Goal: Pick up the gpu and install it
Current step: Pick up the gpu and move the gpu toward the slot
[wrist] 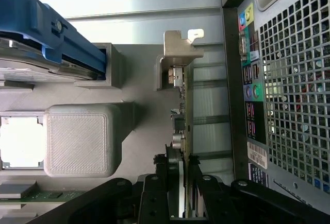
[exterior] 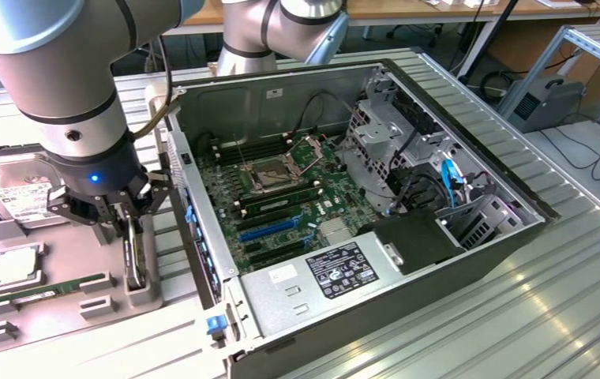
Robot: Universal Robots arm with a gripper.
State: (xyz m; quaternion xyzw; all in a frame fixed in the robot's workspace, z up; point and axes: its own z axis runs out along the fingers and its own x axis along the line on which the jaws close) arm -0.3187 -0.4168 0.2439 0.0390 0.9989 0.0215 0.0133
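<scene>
One gpu (wrist: 186,105) — in one gripper (wrist: 181,165).

The gpu (exterior: 130,257) stands in the tray (exterior: 69,253), beside the computer case (exterior: 406,308).

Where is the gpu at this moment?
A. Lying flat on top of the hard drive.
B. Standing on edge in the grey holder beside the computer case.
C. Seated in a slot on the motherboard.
B: the gpu stands on edge in the grey holder, with the gripper astride it, outside the case.
</scene>
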